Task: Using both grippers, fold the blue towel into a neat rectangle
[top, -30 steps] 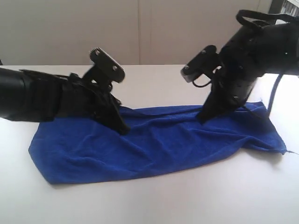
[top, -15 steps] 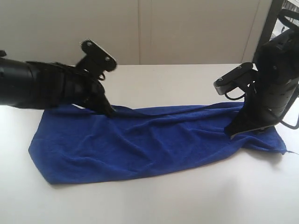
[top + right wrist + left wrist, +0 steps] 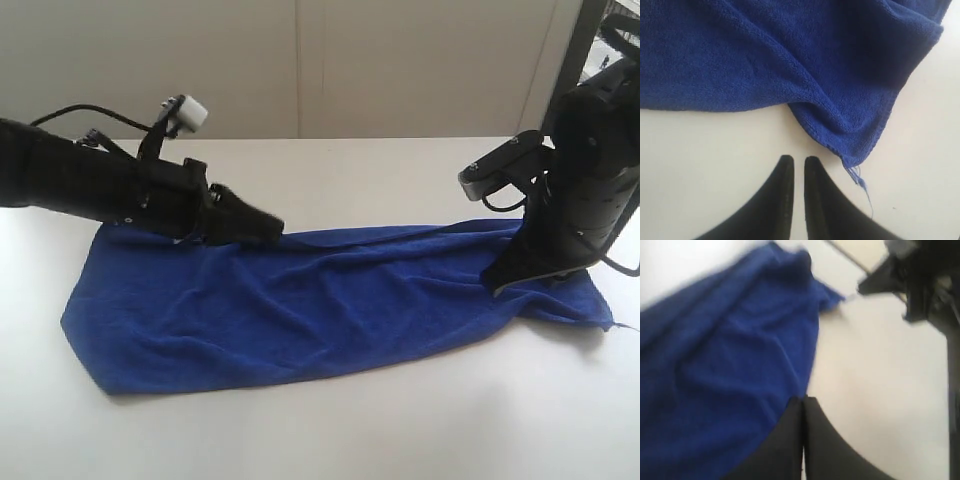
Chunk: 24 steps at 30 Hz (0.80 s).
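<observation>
Towel (image 3: 330, 310) lies spread on the table (image 3: 400, 440), its long axis running side to side in the exterior view, one end under each arm.

The right gripper (image 3: 795, 162) is all but closed, with only a slim slit between its fingers and nothing in it. Its tips are over bare table. Just beside them, to one side, is the towel's corner (image 3: 860, 150) with the thread (image 3: 865, 190) hanging off it. Close as it is, the corner lies outside the jaws, not between them.

The left gripper (image 3: 268, 231) is clenched and empty, held tilted in the air above the towel. Its tips hang well clear of the cloth, some way in from the towel's left end. The left wrist view is blurred, but it shows cloth on one side of the tips and table on the other.

By my reading, the right arm is the nearer to a corner. It needs to part its fingers and shift sideways onto the corner. The left arm needs to back out and down to its own end before any fold across the long axis.
</observation>
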Available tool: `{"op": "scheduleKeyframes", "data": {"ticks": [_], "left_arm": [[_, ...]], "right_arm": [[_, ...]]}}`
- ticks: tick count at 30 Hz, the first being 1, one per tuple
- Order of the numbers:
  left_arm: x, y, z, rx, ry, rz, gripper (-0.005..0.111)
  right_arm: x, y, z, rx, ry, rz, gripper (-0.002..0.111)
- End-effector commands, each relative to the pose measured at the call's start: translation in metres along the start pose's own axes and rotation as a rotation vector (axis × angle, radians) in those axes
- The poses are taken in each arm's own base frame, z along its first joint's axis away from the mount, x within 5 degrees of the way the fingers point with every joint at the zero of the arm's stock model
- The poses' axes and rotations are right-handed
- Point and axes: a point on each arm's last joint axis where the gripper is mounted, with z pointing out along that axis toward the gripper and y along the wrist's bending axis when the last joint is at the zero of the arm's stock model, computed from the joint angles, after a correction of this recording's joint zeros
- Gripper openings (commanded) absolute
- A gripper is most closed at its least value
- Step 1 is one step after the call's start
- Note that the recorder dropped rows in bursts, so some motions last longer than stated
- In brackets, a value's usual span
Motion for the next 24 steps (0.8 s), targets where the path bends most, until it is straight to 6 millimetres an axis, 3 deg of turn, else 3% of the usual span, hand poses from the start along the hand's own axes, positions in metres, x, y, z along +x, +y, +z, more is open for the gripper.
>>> {"op": "scheduleKeyframes", "data": {"ticks": [1,6,13,18,24], "left_arm": [[0.027,0.008,-0.011,-0.09,0.528,-0.084,0.0],[0.038,0.008,0.0,-0.33,0.75,0.0,0.0],[0.035,-0.002,0.038,-0.485,0.734,0.189,0.0],[0.049,0.016,0.044,-0.589,0.815,0.169,0.0],[0.077,0.029,0.041,-0.588,1.088,0.161,0.0]], "right_arm": [[0.001,-0.002,-0.003,0.001,-0.007,-0.006,0.009],[0.004,-0.001,-0.003,-0.011,0.02,-0.023,0.009],[0.006,-0.002,-0.009,-0.016,0.018,-0.026,0.009],[0.007,-0.004,-0.017,-0.01,-0.011,-0.019,0.009],[0.007,-0.005,-0.02,-0.009,-0.019,-0.017,0.009]]}}
